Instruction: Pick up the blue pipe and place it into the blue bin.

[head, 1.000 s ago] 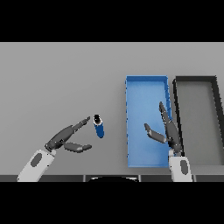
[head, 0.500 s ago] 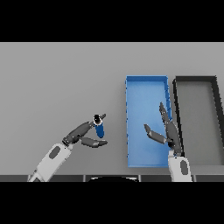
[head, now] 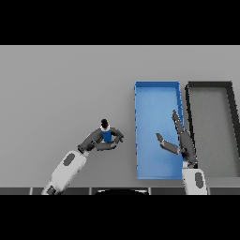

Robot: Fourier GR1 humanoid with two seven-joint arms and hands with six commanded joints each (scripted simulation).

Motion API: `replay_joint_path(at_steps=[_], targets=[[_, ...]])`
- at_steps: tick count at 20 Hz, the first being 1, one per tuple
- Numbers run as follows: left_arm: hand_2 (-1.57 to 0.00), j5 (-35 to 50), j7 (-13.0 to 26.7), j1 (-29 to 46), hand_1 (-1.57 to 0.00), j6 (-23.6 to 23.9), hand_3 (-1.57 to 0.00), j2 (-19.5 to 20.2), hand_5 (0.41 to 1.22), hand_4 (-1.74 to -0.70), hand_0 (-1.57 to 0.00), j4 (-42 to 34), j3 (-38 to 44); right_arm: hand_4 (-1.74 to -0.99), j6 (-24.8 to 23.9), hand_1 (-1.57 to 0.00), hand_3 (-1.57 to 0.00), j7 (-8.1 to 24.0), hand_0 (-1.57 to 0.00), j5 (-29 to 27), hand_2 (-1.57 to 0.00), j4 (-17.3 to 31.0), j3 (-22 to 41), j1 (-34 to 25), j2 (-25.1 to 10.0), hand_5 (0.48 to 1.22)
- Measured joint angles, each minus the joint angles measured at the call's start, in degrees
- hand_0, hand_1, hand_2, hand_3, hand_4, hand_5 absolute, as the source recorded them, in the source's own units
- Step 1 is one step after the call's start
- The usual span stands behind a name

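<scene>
Head view: left hand (head: pixel 99 142) grips blue pipe (head: pixel 106 134); right hand (head: pixel 180 143) spread over blue bin (head: pixel 156 86).

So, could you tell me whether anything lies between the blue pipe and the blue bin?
Nothing visible does. The left hand is curled round the blue pipe, and only bare table separates it from the blue bin. The right hand hovers open over the bin's right side.
</scene>
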Motion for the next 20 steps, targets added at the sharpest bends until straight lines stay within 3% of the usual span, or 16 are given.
replay_joint_path(at_steps=[4, 7, 10, 11, 14, 20], targets=[[-1.34, -1.52, -2.52, 1.41, -1.31, 1.34, -1.27, -0.56, 1.118, -1.63, -1.28, -1.39, -1.4, -1.258, -0.28, 0.0, 0.0, 0.62, 0.0, 0.04, 0.0, 0.69, -0.14, -1.0, 0.19, 0.615], [-1.45, -2.69, -4.01, 1.18, -1.44, 3.18, -1.37, -0.86, 1.168, -1.68, -1.42, -2.48, -2.17, -1.25, -0.05, 0.0, 0.0, -1.12, 0.0, 0.5, 0.0, 1.05, 0.08, -0.53, 0.03, 0.622], [-1.51, -1.84, -6.38, 0.86, -1.5, 2.88, -1.42, -1.04, 1.194, -1.71, -1.49, -4.35, -2.23, -1.248, -0.77, 0.0, 0.0, 0.68, 0.0, 1.27, 0.0, 0.64, 0.47, -1.26, 0.4, 0.627], [-1.52, -1.94, -7.07, 0.76, -1.52, 2.77, -1.43, -0.87, 1.199, -1.71, -1.51, -5.75, -2.56, -1.249, -0.61, 0.0, 0.0, -0.07, 0.0, 1.13, 0.0, 0.43, 0.46, -0.89, 0.34, 0.629], [-1.55, -1.17, -6.1, -0.22, -1.54, 2.65, -1.44, -0.74, 1.21, -1.72, -1.54, -10.47, -2.94, -1.221, -0.97, 0.0, 0.0, 0.19, 0.0, 1.55, 0.0, 0.05, 0.4, -0.21, 0.22, 0.631], [-1.56, 0.59, 2.01, -3.66, -1.56, 1.45, -1.44, -1.01, 1.218, -1.73, -1.56, -15.15, -3.64, -1.195, -0.72, 0.0, 0.0, -1.51, 0.0, 2.11, 0.0, 1.64, 0.41, -0.29, 0.03, 0.635]])
